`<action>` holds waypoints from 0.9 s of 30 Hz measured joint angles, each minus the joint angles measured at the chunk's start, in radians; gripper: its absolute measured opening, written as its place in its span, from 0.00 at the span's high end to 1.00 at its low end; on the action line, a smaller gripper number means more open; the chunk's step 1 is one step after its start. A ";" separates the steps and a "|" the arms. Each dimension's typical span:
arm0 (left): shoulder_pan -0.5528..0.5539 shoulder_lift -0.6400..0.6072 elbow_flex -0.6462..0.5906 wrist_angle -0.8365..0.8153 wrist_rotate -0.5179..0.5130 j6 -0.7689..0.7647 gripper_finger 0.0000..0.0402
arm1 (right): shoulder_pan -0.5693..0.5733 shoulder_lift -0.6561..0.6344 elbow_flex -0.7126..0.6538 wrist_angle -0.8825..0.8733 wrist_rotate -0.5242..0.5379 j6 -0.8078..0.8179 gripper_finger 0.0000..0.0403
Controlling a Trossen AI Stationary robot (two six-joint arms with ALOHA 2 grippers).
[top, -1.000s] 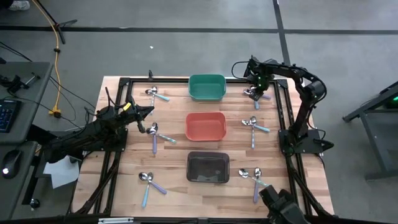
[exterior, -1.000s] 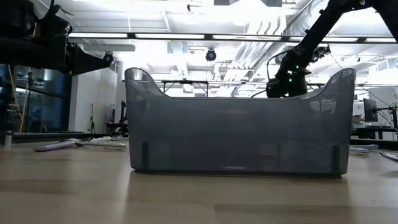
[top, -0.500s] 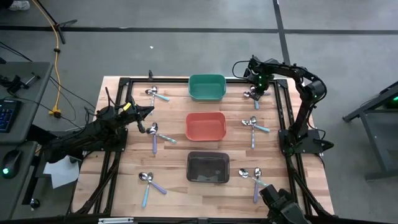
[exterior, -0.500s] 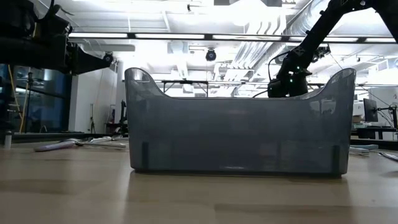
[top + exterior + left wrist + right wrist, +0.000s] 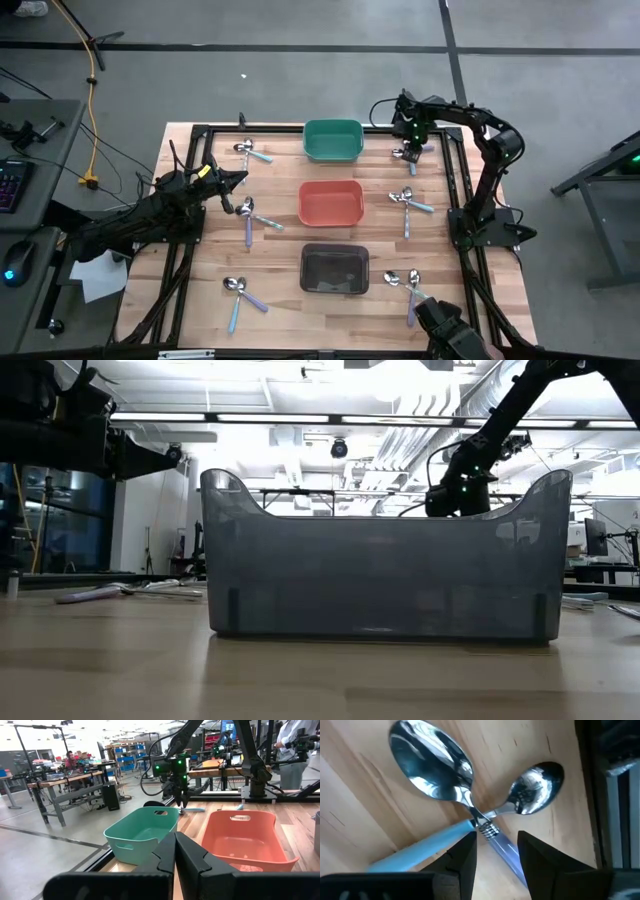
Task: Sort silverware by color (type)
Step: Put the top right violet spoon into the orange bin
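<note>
With the right end effector [image 5: 494, 851] spread apart right above the crossed spoons [image 5: 470, 795] near the green bin [image 5: 332, 140] on the worktop [image 5: 280, 250], we'd clamp the blue handle [image 5: 425, 847] along with the purple one.

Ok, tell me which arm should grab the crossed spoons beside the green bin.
Right. The right gripper hangs open directly over the crossed spoons; the left gripper sits shut across the table.

Around the red-orange bin [image 5: 330, 203] there are twelve spoons, in six pairs [image 5: 250, 152], three pairs on each side of it. There are three bins: one green [image 5: 332, 140], one red-orange, one black [image 5: 334, 269].
</note>
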 joint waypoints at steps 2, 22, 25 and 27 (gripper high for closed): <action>0.000 0.000 0.000 0.000 0.000 0.000 1.00 | 0.000 0.000 0.000 -0.001 -0.001 -0.002 0.68; 0.000 0.000 0.000 0.000 0.000 0.000 1.00 | 0.013 -0.003 -0.071 0.077 0.009 -0.018 0.86; 0.000 0.000 0.000 0.000 0.000 0.000 1.00 | 0.013 -0.003 -0.071 0.080 0.006 0.005 0.95; 0.000 0.000 0.000 0.000 0.000 0.000 1.00 | 0.013 -0.003 -0.070 0.080 0.007 0.022 0.97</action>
